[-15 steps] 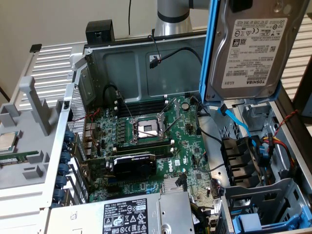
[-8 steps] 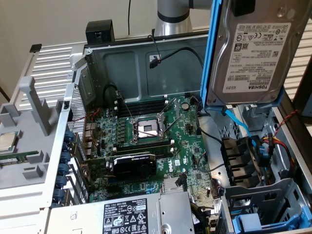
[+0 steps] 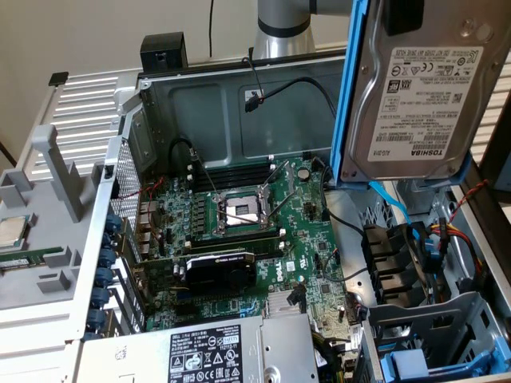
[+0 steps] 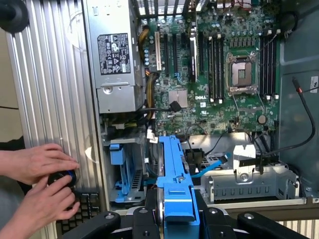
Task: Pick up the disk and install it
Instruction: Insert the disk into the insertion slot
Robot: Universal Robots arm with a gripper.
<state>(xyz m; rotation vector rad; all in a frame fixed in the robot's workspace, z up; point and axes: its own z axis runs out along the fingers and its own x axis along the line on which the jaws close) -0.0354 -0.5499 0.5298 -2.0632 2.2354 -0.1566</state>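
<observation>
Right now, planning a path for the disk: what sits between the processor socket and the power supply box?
In the exterior view, a black expansion card lies across the green board between the socket and the power supply.

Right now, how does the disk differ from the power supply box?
The disk hangs on edge above the case, in the end effector; the power supply box lies flat inside it. The disk has a blue frame and white label; the box's label is mostly black. Both are grey metal.

The black claw clamps the blue-framed silver disk edge-on over the open computer case's drive-bay end. Beside the ribbed grey panel, a person's hands cup a black knob.
</observation>
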